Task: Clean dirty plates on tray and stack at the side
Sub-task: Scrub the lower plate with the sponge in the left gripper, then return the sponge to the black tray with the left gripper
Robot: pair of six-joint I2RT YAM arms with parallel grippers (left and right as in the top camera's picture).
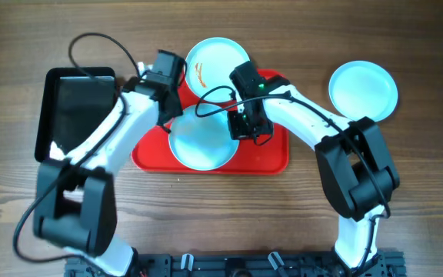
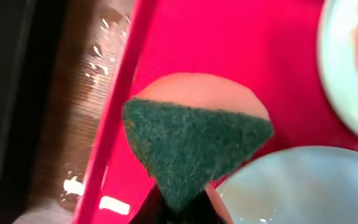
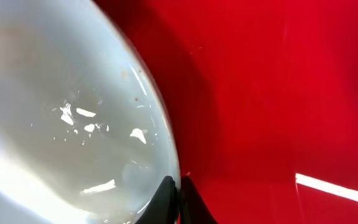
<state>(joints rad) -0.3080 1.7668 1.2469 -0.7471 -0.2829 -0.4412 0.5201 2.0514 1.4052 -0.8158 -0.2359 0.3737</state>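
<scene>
Over the large flat red plastic tray (image 1: 271,158), both arms are covering edges of the round turquoise-rimmed white plate (image 1: 201,146) at its front; the green-faced peach sponge (image 2: 194,140) is hiding most of the left fingers (image 2: 154,211).

Glossy smooth red plastic tray (image 3: 278,93), shiny glazed pale plate (image 3: 61,112) catching highlights, sponge (image 2: 191,140) with rough matt green scouring fibre over smooth peach foam, wood-grain surface (image 1: 221,223), glossy black tray (image 1: 75,100).
</scene>
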